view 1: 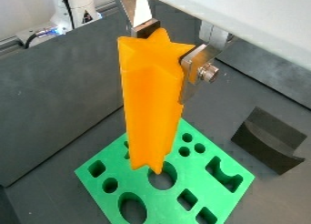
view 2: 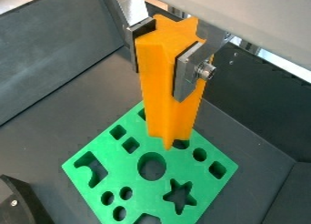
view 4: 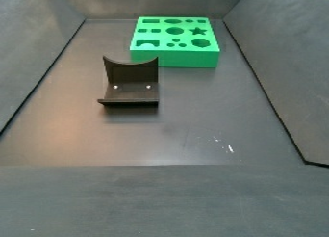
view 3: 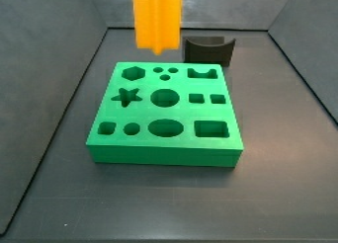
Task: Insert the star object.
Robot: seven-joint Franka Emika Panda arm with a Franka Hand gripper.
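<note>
Tool [view 2: 168,47] clamped on orange star object [view 2: 166,82], silver fingers [view 2: 191,71] pressed against opposite sides near its upper end. Star object upright, lower end above green block [view 2: 152,168], apart from star-shaped hole [view 2: 181,195]. Beside block, dark tabletop [view 2: 55,91].

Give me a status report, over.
Gripper shut on orange star piece, upright above green board. Star hole open, unfilled. Fixture stands apart, nothing blocking.
</note>
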